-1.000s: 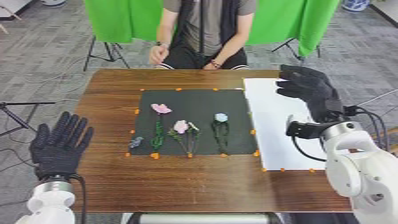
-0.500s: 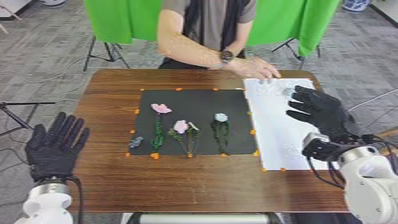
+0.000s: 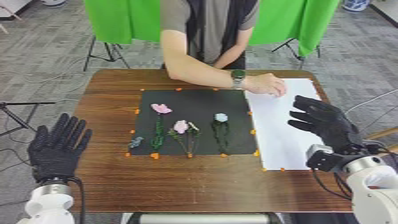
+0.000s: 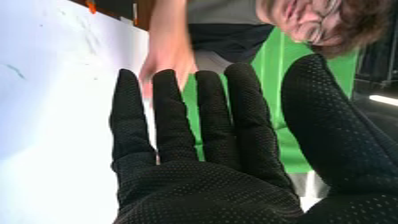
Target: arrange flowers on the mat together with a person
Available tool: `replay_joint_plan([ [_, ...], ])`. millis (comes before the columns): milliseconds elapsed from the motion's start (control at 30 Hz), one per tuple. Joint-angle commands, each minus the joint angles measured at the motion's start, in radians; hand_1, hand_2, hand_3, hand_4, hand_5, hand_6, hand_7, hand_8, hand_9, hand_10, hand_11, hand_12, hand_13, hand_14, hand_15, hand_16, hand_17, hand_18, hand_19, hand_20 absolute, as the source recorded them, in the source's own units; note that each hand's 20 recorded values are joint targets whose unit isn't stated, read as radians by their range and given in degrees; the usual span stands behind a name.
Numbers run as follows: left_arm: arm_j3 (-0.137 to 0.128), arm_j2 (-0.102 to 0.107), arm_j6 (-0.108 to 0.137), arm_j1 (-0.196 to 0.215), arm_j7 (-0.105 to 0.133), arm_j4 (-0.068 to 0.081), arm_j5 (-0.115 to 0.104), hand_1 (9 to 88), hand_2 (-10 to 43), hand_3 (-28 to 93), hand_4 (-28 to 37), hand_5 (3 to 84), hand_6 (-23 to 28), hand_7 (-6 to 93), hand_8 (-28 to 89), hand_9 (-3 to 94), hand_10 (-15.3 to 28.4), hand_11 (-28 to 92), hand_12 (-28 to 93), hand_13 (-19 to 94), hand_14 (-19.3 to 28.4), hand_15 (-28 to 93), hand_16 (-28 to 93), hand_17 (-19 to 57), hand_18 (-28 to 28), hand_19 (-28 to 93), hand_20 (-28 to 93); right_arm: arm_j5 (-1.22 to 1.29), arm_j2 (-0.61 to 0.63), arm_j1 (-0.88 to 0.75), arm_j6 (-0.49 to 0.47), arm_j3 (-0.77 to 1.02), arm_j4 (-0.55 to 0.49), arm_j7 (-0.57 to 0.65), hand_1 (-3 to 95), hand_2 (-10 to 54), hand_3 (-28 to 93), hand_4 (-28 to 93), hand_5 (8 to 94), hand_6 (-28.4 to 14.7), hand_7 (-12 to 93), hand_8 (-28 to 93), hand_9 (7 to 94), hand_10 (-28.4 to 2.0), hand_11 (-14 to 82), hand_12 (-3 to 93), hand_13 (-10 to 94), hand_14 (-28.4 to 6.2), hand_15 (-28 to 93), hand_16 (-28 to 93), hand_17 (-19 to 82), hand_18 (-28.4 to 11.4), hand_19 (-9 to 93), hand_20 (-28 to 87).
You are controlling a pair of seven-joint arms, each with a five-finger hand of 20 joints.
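Across the middle of the frame, the black mat (image 3: 191,107) on the desk (image 3: 204,185) carries the flowers: a pink long-stemmed flower (image 3: 161,108) toward its left side, a pale pink rose (image 3: 180,127) near its centre, a pale blue flower (image 3: 220,117) toward its right, and a small grey-blue sprig (image 3: 135,142) at its lower left. They look artificial, so I judge them very light, with stems that bend a little and spring back, and heads that would crush or twist under a hard squeeze. Best to pinch a stem just below the bloom (the sprig offers little stem, so its base must do) and lift gently, since smooth gloves may slip on something so thin.

The right hand (image 3: 329,123), at the right of the frame above the white sheet (image 3: 284,132), has its fingers straight and apart, holding nothing. The left hand (image 3: 58,155), at the lower left, also has straight, spread fingers and an empty palm. The person's hand (image 3: 265,85) is over the sheet's upper part; whether it pinches anything I cannot tell. Any flower handed over should be taken by the free stretch of stem.
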Motion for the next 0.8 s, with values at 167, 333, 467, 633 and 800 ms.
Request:
replay_joint_plan([
  [167, 0.02, -0.002, -0.034, 0.012, -0.007, 0.009, -0.028, 24.5, 16.1, 74, -28.3, 49.0, 7.5, 9.4, -10, 42.8, 13.2, 16, 5, 32, 14.0, 26, -7, -4.9, 15.7, 40, 9, -0.021, -0.011, -0.04, 0.01, 0.01, -0.02, 0.027, 36.5, -0.2, 81, -27, 46.0, -0.3, 18, -14, 44.0, -8.1, 6.2, 11.3, 38, -12.2, 11, 18, 17, -16.3, 37, 16],
  [333, 0.014, -0.017, -0.031, 0.011, -0.033, 0.007, 0.027, 24.2, 15.0, 74, -28.3, 48.1, 7.5, 8.9, -10, 42.1, 13.2, 16, 5, 31, 13.9, 26, -7, -5.1, 15.8, 39, 9, -0.051, -0.012, -0.037, 0.021, 0.005, -0.02, 0.024, 38.0, -1.1, 81, -27, 45.8, -0.2, 19, -14, 43.8, -8.0, 6.3, 11.2, 38, -12.1, 12, 18, 17, -16.2, 37, 16],
  [467, 0.016, -0.017, -0.034, 0.007, -0.04, 0.006, 0.027, 24.2, 14.7, 74, -28.3, 48.0, 7.9, 8.4, -10, 42.0, 13.1, 16, 5, 31, 14.0, 25, -7, -5.2, 15.8, 39, 9, -0.064, 0.007, -0.012, 0.05, -0.036, -0.018, 0.03, 40.8, -2.3, 81, -28, 45.4, 0.3, 19, -14, 43.8, -7.8, 6.7, 11.2, 38, -11.7, 12, 18, 17, -16.0, 38, 16],
  [633, 0.013, -0.009, -0.027, 0.006, -0.038, 0.004, 0.026, 24.4, 14.8, 73, -28.3, 47.9, 7.9, 8.2, -9, 41.8, 13.1, 15, 5, 31, 14.0, 25, -7, -5.3, 15.8, 39, 9, -0.078, 0.028, 0.023, 0.092, -0.083, -0.011, 0.039, 41.9, -2.4, 81, -28, 45.1, 0.6, 20, -14, 43.7, -7.7, 6.9, 11.1, 39, -11.5, 12, 17, 17, -15.9, 38, 16],
  [800, 0.007, -0.01, -0.028, 0.011, -0.032, 0.002, 0.021, 24.1, 14.8, 74, -28.3, 47.8, 7.9, 8.3, -9, 41.7, 13.2, 15, 6, 31, 14.2, 25, -7, -5.3, 15.8, 39, 9, -0.09, 0.035, 0.041, 0.1, -0.1, -0.008, 0.036, 44.5, -2.7, 80, -28, 45.0, 1.0, 21, -15, 44.0, -7.3, 7.5, 11.0, 39, -10.9, 12, 17, 18, -15.6, 39, 16],
])
